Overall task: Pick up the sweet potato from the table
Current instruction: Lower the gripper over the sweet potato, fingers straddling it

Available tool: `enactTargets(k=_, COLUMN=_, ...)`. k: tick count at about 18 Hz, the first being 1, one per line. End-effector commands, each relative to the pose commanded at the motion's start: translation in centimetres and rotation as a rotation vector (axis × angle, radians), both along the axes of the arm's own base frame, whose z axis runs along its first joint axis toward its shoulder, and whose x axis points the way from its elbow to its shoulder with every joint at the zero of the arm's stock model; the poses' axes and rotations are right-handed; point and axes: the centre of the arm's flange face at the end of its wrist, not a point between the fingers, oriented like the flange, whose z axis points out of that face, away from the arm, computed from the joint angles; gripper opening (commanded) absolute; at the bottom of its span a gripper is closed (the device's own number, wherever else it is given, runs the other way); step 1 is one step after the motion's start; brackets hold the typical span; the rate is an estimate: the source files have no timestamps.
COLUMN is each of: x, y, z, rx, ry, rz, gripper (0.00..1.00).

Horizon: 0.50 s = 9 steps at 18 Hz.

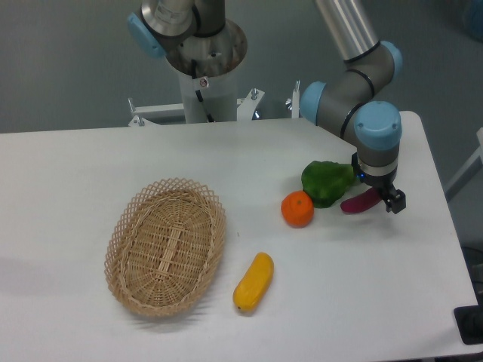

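Small dark magenta sweet potato (360,201): near white tabletop's (68,166) right edge, beside green leafy vegetable (326,181). Gripper (383,197) at its end; spread unclear. Risk: tapered tip slipping free.

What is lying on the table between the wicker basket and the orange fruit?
In the camera view, only bare white table lies between the basket and the orange. The yellow vegetable sits below that stretch, nearer the front edge.

A robotics lab: a robot arm (355,45) on a pedestal (207,83) behind a white table (75,166), plain grey wall (68,60) behind.
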Motion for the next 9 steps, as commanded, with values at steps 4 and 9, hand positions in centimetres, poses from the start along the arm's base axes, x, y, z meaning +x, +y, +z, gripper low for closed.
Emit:
enactTargets(k=4, x=-0.22, y=0.08, z=-0.27, rx=0.005, ry=0.012, rz=0.004, gripper=1.00)
enactTargets(k=9, x=-0.27, y=0.21, z=-0.50, rx=0.009, ry=0.017, rz=0.003, gripper=0.92)
